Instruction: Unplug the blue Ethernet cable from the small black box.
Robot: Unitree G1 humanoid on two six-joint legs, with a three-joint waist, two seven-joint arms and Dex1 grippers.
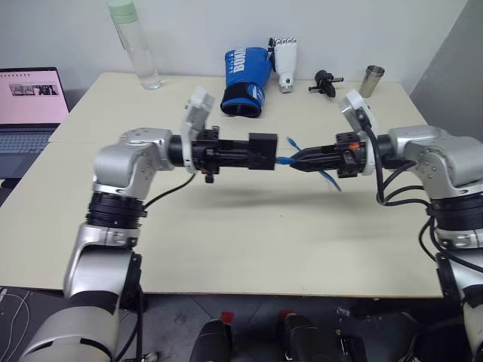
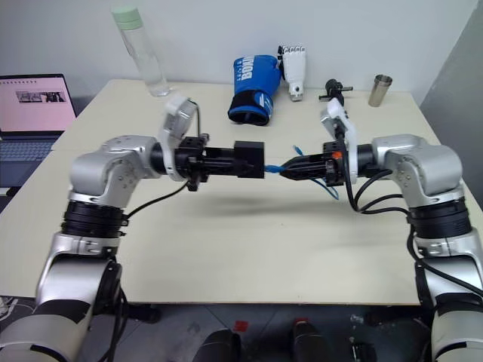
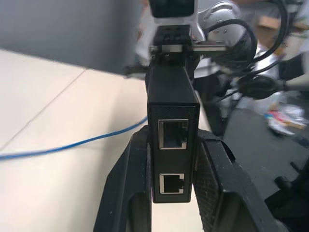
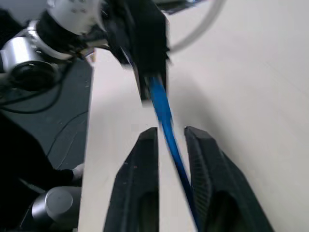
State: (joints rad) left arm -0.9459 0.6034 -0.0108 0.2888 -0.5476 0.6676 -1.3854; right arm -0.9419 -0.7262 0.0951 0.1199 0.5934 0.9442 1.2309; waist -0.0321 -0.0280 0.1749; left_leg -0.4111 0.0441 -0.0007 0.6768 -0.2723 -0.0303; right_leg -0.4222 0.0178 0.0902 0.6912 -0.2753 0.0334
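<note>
Both arms up over the desk, box and cable stretched between them, plug end right at the box.

Left end effector is pinching the small black box by its sides, held level in mid-air w/ one edge facing right – prob. so the cord runs straight out toward the other arm. In the left wrist view the two sockets facing that camera look empty. Right end effector, pointing left at the box, has its fingers a little apart w/ the blue Ethernet cable running between them; can't tell if the pads actually touch it. Cable's far end sticks up behind the right fingertips. Right wrist view shows the blue cord meeting the box edge; whether it's seated or just out, can't tell.
</note>
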